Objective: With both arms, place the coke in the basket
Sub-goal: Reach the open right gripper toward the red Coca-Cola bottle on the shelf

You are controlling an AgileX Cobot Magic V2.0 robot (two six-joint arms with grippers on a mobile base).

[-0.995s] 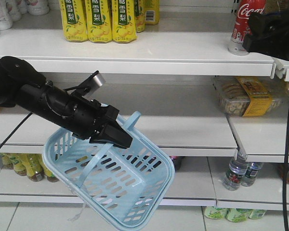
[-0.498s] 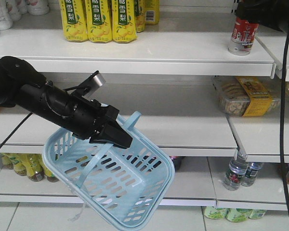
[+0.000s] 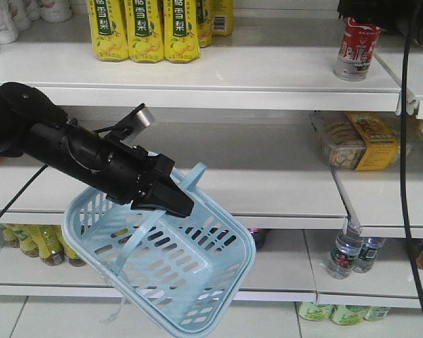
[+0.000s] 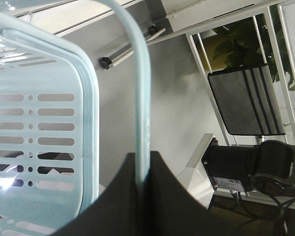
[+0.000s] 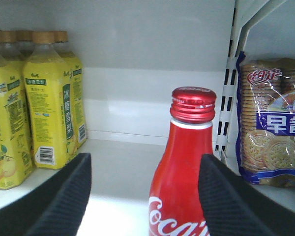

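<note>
Red-labelled coke (image 3: 357,48) stands upright on the top shelf (image 3: 268,74), near the shelf's right end and close to its front edge. Yellow pear drink bottles (image 3: 144,28) stand in a row towards the left end of the same shelf, well apart from it.

The right gripper (image 3: 381,8) shows in the front view only as a black shape at the top right corner, just above the coke. In the right wrist view, the right gripper (image 5: 146,196) has its jaws wide apart, one ribbed black finger on each side of the coke (image 5: 187,162). The red cap rises between them. Whether the right-hand finger touches the bottle cannot be told. A packet of biscuits (image 5: 273,132) sits beyond a white upright to the right.

The left gripper (image 3: 185,208) hangs in front of the middle shelves, its jaws clamped on a flat handle (image 3: 190,176) of the pale blue basket (image 3: 229,278). The basket hangs tilted in the air, touching no shelf, its open side facing up and right. In the left wrist view, the handle (image 4: 140,98) runs straight down into the closed black wedge of the left gripper (image 4: 140,182), with the slotted basket (image 4: 39,123) wall just beside it.
</note>
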